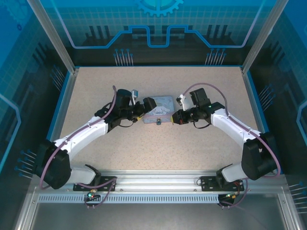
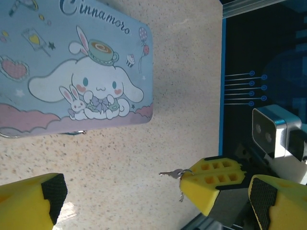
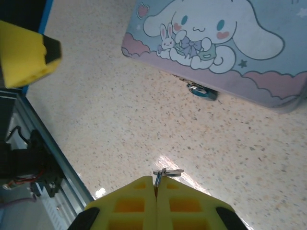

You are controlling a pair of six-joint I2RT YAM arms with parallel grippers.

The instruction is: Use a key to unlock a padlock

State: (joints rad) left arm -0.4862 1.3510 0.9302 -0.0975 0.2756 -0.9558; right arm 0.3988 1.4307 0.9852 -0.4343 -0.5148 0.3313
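Observation:
The padlock (image 3: pixel 201 89) is small and dark, and hangs at the front edge of the pale blue cartoon tin (image 3: pixel 230 48); from above the padlock (image 1: pixel 158 120) shows at the tin's near side. My right gripper (image 3: pixel 156 184) is shut on the key (image 3: pixel 168 172), whose silver blade and ring stick out past the yellow fingertips, a short way to the right of the padlock. In the left wrist view the key (image 2: pixel 173 173) juts from the right gripper (image 2: pixel 194 177) toward the tin (image 2: pixel 72 72). My left gripper (image 2: pixel 156 201) stands wide open and holds nothing, at the tin's left end.
The tin (image 1: pixel 158 111) lies mid-table between both grippers, left gripper (image 1: pixel 143 108) and right gripper (image 1: pixel 176 116). Blue walls with metal posts ring the speckled tabletop (image 1: pixel 158 153). An aluminium rail (image 1: pixel 158 184) runs along the near edge.

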